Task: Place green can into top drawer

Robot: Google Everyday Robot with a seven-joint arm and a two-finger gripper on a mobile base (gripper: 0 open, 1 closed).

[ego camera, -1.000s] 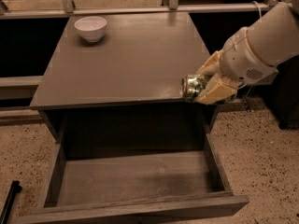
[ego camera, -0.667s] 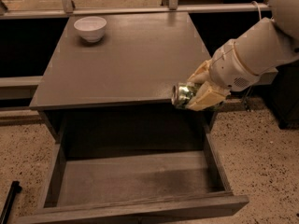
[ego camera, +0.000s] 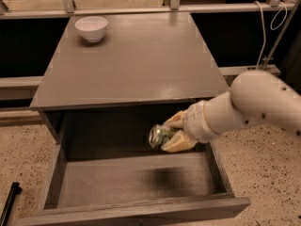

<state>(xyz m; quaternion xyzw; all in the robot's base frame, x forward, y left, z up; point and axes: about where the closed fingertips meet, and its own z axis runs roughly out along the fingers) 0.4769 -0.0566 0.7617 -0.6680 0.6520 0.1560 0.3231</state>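
Observation:
The green can point(ego camera: 160, 136) lies on its side between my gripper's point(ego camera: 173, 134) cream fingers point(ego camera: 178, 145), its silver end facing left. The gripper is shut on the can and holds it above the right rear part of the open top drawer point(ego camera: 136, 180), just below the table's front edge. My white arm point(ego camera: 244, 107) reaches in from the right. The can's shadow falls on the drawer's grey bottom.
A white bowl point(ego camera: 91, 28) stands at the back left of the grey table top point(ego camera: 131, 60). A rail and posts run behind the table. A black object point(ego camera: 8, 204) lies on the speckled floor at the left.
My gripper has carried the can down and left, from the table's front right edge to over the open drawer's interior.

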